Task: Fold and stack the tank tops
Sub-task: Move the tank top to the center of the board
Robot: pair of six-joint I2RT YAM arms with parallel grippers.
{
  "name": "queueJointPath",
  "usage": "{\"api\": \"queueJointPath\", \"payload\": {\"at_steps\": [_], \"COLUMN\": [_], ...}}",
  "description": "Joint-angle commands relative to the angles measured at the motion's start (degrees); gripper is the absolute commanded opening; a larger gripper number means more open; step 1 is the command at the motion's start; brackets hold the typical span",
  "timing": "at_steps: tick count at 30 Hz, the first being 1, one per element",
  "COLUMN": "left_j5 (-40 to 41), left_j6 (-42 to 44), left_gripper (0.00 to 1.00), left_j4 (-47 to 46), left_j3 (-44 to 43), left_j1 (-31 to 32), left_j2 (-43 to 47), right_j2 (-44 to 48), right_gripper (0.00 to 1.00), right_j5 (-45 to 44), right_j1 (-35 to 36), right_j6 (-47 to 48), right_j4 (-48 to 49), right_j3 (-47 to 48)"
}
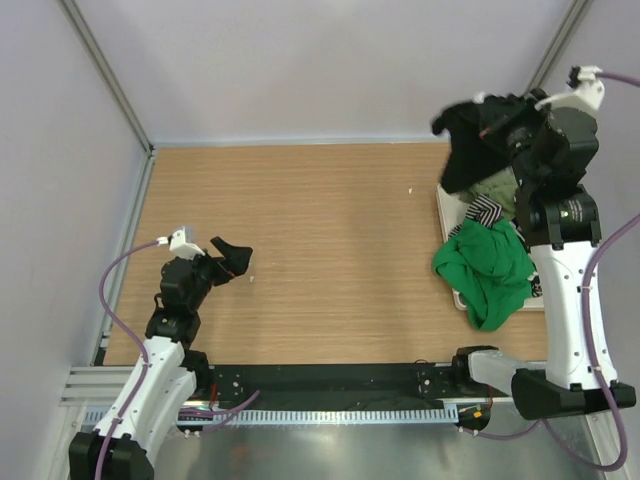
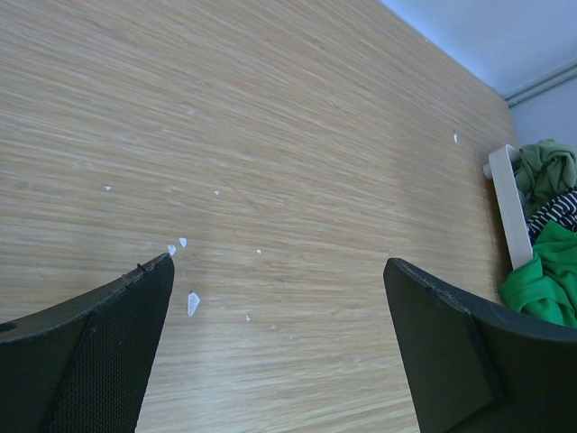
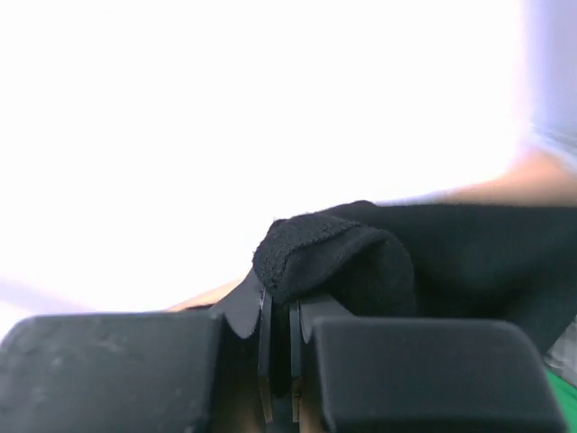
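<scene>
Tank tops (image 1: pixel 487 268), green, olive, striped, fill white tray (image 1: pixel 446 210); black tank top (image 1: pixel 465 150) aloft.

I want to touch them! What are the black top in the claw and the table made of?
The black tank top looks like soft matte knit cloth: fuzzy folded edge, drooping from the right claw. The table looks like smooth wood, maybe laminate: fine grain lines.

A pale wood table (image 1: pixel 330 250) fills the booth, a few white flecks (image 2: pixel 192 303) scattered on its grain. Plain lilac-grey walls (image 1: pixel 330 60) close three sides, with grey metal posts (image 1: pixel 107 75) in the back corners. A black rail (image 1: pixel 330 378) and brushed steel (image 1: pixel 350 450) edge the near side; the light is soft and even
</scene>
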State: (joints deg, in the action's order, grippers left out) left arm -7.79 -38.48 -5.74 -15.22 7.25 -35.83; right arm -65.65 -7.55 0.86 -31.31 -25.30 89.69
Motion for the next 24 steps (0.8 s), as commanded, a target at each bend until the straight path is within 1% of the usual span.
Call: {"api": "queueJointPath", "payload": {"at_steps": [1,2,4,5,7,8,9,10,11,13,14,15,16,17,18,19,20,21,22,23,24], "left_j5": [-1.0,-0.9,-0.7,-0.6,-0.3,-0.1,0.1,0.5,0.6,0.8,0.8,0.8,0.8,0.8,0.8,0.8,0.7,0.6,0.4,0.2,0.1], "left_j6": [0.7,0.8,0.8,0.8,0.8,0.8,0.9,0.9,0.9,0.9,0.9,0.9,0.9,0.9,0.9,0.8,0.7,0.7,0.6,0.5,0.4], "left_gripper": [1.0,1.0,0.99,1.0,1.0,0.99,1.0,1.0,1.0,1.0,1.0,1.0,0.99,1.0,1.0,1.0,1.0,1.0,1.0,0.99,1.0], "left_j4": [-1.9,-1.8,-1.6,-1.6,-1.5,-1.0,-0.8,-0.5,-0.2,0.0,0.2,0.4,0.5,0.5,0.5,0.5,0.3,0.2,0.1,-0.1,-0.2], "left_j3": [-0.4,-0.4,-0.4,-0.4,-0.4,-0.5,-0.6,-0.6,-0.4,-0.3,-0.3,-0.3,-0.3,-0.3,-0.2,-0.2,-0.3,-0.3,-0.3,-0.4,-0.4], "left_j1": [0.3,0.3,0.3,0.3,0.3,0.3,0.2,0.3,0.2,0.2,0.3,0.2,0.2,0.3,0.2,0.2,0.3,0.3,0.2,0.2,0.2], "left_j2": [0.2,0.2,0.4,0.6,0.9,1.3,1.6,1.9,2.3,3.4,3.8,3.8,4.2,4.2,4.2,4.0,3.8,3.7,3.2,3.0,2.8], "right_j2": [-5.3,-6.6,-9.0,-11.1,-12.7,-14.0,-14.5,-15.0,-15.6,-15.7,-15.7,-15.7,-15.6,-15.2,-14.0,-13.0,-12.3,-11.9,-11.4,-11.5,-11.7], "right_gripper": [0.01,0.01,0.01,0.01,0.01,0.01,0.02,0.15,0.18,0.48,0.63,0.71,0.74,0.74,0.74,0.73,0.7,0.67,0.61,0.58,0.52], "right_j5": [13.7,16.8,24.6,31.6,36.2,40.8,43.3,45.9,46.3,40.9,38.4,34.6,32.8,30.3,27.0,26.2,25.7,25.4,25.7,26.0,25.8], "right_j1": [7.4,8.0,9.5,11.6,13.7,15.6,16.0,16.2,16.1,16.0,16.0,15.6,15.6,15.5,15.4,15.4,15.4,15.5,15.7,15.9,16.5], "right_j6": [3.8,3.8,2.5,1.4,0.6,0.5,0.6,0.7,0.9,2.9,3.4,3.9,4.4,4.6,4.7,4.8,5.0,5.3,5.6,6.7,7.3], "right_j4": [-1.6,-2.6,-4.5,-4.6,-4.7,-4.5,-4.2,-3.4,-3.1,-4.8,-5.2,-5.3,-5.2,-5.0,-4.4,-1.8,-0.6,0.4,1.6,1.9,2.0], "right_j3": [10.4,14.9,18.1,20.2,21.0,21.1,20.7,19.9,17.2,13.3,8.6,6.0,3.5,-1.7,-4.6,-7.6,-12.8,-15.0,-17.0,-20.0,-21.1]}}
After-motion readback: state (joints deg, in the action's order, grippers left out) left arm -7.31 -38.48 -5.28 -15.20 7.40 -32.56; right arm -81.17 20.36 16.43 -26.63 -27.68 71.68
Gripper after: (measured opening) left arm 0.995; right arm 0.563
